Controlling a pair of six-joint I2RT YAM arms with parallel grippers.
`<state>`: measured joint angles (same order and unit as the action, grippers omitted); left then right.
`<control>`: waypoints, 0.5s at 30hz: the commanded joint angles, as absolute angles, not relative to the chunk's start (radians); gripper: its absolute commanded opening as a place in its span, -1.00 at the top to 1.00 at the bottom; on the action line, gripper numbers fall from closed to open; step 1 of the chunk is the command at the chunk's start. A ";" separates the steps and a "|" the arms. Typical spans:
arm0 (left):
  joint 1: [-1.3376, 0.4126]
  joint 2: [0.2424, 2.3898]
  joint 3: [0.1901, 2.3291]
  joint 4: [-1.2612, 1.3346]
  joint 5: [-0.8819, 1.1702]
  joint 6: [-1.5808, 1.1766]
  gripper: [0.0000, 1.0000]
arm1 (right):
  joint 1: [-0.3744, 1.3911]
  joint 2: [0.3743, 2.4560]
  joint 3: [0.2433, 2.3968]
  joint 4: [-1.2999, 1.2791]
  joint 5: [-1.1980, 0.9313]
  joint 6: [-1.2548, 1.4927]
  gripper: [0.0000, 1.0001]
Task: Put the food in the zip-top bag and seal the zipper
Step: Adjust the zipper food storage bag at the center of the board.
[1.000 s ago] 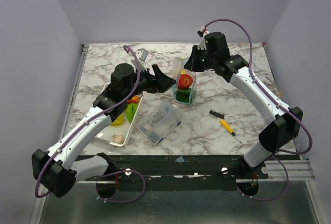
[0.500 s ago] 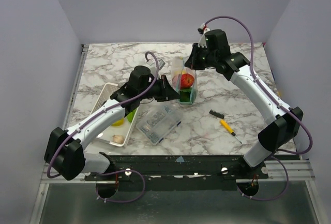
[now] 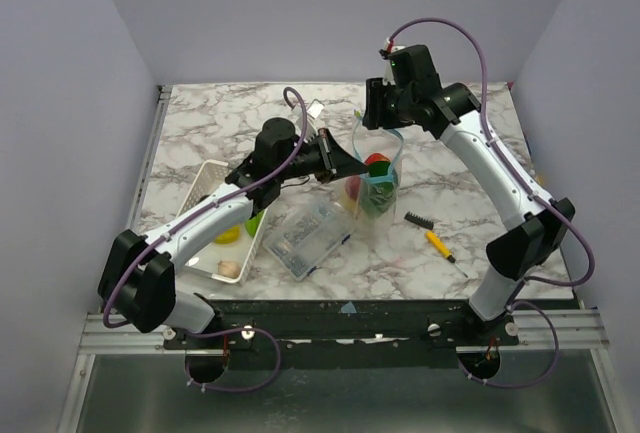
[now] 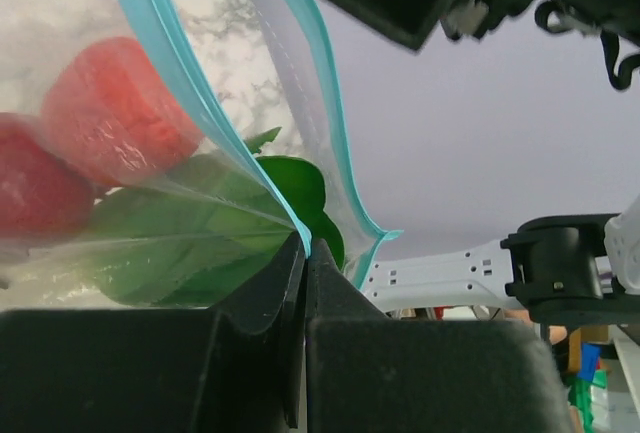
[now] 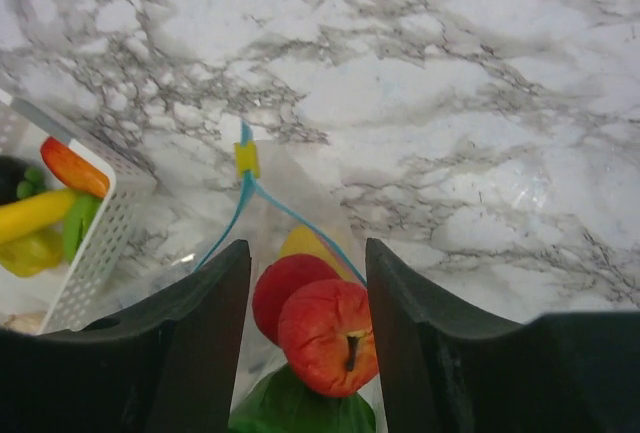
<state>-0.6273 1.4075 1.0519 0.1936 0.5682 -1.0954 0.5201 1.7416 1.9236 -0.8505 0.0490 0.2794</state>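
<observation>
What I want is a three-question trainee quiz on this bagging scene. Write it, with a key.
1. True or false: the left gripper is shut on the light blue zipper strip of the clear floppy plastic zip-top bag.
2. The small yellow-handled black brush lies: A) inside the bag; B) on the marble-patterned table, on the bag's right side; C) in the left gripper.
3. Fill in: the right gripper hangs above the bag with its jaws ____.
Key: 1 true; 2 B; 3 open.
</observation>
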 commanded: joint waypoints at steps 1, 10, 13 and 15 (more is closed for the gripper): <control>-0.632 1.406 1.053 0.279 0.533 -1.158 1.00 | 0.543 1.666 1.884 -0.960 0.097 0.267 -0.08; -0.632 1.409 1.040 0.284 0.532 -1.158 1.00 | 0.549 1.500 1.754 -0.971 0.357 0.334 -0.26; -0.631 1.416 1.046 0.282 0.539 -1.157 1.00 | 0.549 1.478 1.770 -0.982 0.398 0.342 -0.38; -0.631 1.423 1.053 0.282 0.544 -1.155 1.00 | 0.548 1.482 1.785 -1.009 0.439 0.368 -0.46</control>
